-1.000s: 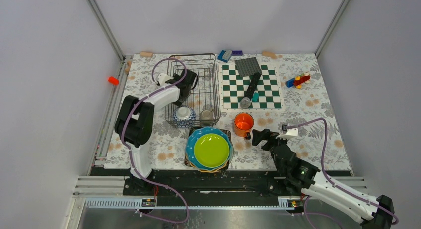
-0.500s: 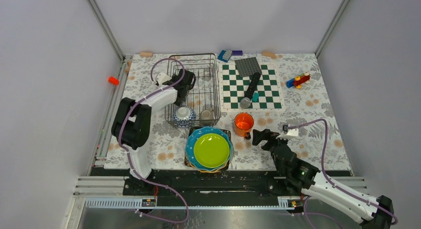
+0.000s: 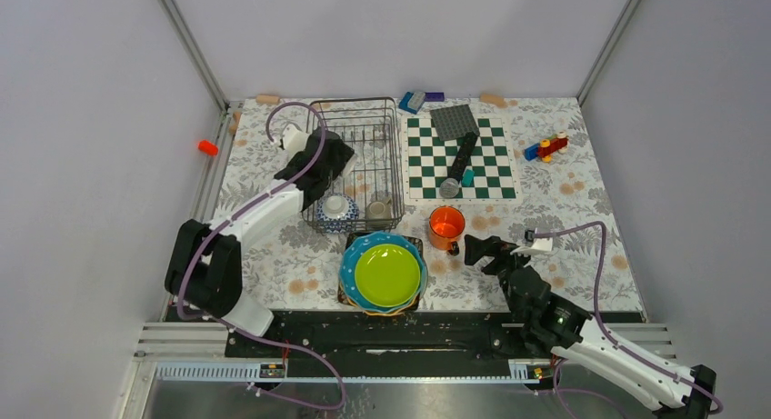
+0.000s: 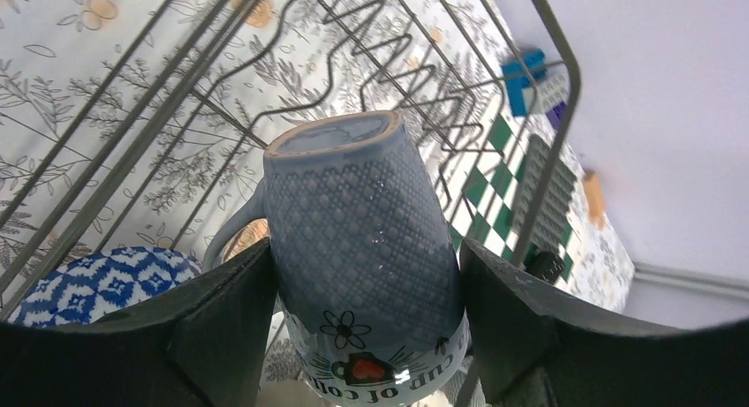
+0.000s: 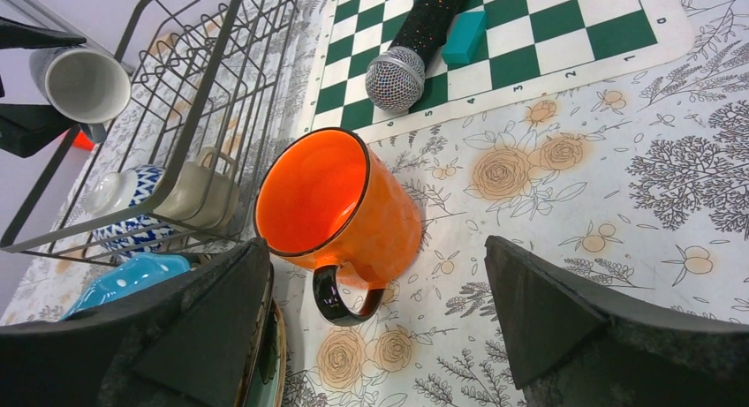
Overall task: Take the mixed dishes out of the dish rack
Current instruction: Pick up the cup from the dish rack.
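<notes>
Since a second ago the left gripper (image 4: pixel 362 259) has narrowed its jaws and risen clear of the wires. It now clamps a grey cup (image 4: pixel 358 222) across the body, one finger flat on each side wall. The cup's base faces the wrist and its mouth points away. The handle sticks out to one side, untouched.

The cup looks like glazed pottery: stiff, fairly light, smooth enough to slip, and likely to chip if it knocks a wire. Its dimpled wall gives the fingers some bite, so this mid-body hold seems sound. The handle would likely make a poorer grip.

In the overhead view the cup hangs over the middle of the dish rack (image 3: pixel 398 164). Two things remain at the rack's 6 o'clock end: a blue patterned bowl (image 3: pixel 336 210) and a second cup (image 3: pixel 380 207). A stack of plates (image 3: pixel 386 274) sits on the table at 6 o'clock of the rack.

The right gripper (image 5: pixel 375 248) stands wide open and grasps nothing, while the orange mug (image 5: pixel 340 208) rests on the table just ahead of its fingers.
</notes>
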You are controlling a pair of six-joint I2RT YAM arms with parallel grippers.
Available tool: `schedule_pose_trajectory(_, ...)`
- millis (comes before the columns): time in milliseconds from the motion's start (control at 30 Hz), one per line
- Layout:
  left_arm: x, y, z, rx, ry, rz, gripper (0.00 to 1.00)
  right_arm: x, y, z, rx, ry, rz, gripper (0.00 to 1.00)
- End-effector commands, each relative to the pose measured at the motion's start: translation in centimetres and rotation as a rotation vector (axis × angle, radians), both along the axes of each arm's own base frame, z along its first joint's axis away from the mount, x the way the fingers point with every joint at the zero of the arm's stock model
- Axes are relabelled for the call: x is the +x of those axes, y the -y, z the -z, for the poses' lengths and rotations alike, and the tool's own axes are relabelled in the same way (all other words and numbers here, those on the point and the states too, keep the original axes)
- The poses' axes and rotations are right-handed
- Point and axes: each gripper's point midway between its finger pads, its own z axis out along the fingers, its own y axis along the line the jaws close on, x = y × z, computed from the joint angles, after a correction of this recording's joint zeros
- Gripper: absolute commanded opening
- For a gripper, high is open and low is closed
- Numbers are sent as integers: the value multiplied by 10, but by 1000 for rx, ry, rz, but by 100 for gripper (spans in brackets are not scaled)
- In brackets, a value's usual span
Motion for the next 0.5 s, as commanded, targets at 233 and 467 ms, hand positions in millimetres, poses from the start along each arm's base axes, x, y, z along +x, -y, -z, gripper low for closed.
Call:
schedule_pose_trajectory(233, -48, 109, -120, -17, 466, 841, 0, -6, -11, -21, 86, 44, -76, 100)
schedule_pose_trajectory(467, -125, 166, -150, 153, 728, 1462, 3, -13, -27, -40, 109, 56, -177, 100)
